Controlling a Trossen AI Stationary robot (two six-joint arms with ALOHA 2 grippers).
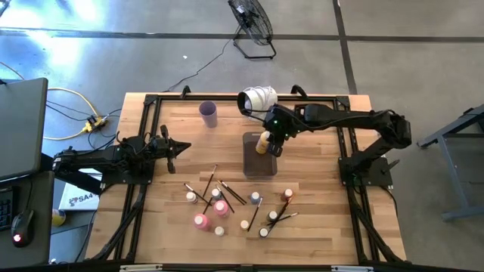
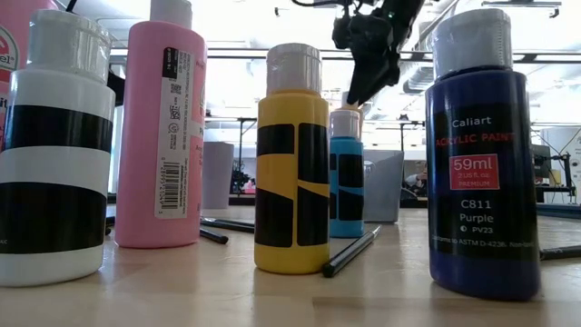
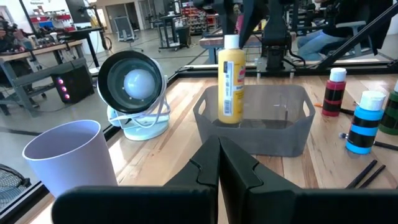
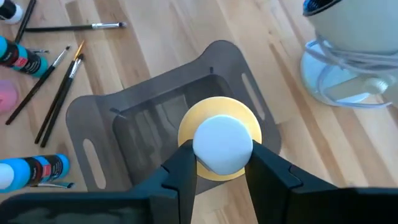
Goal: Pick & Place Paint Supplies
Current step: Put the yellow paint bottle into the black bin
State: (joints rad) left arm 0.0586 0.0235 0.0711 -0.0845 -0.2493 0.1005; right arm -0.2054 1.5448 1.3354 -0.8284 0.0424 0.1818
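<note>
My view: the wooden surface [image 1: 318,234] and its load

I see a lilac cup [image 1: 208,113], grey tray [image 1: 259,165], a white lamp [image 1: 257,99] — plus scattered paint bottles [image 1: 200,221] and brushes [image 1: 231,194] nearer the front.

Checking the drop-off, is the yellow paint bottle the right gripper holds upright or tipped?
Upright. The yellow paint bottle is vertical, cap up, over the grey tray, with the right gripper closed on its white cap.

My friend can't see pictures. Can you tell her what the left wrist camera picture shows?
The right arm's tool holds a yellow paint bottle upright by its white cap, over a clear grey tray on the wooden table. The left arm's tool is shut in front, with a lilac cup nearby.
</note>
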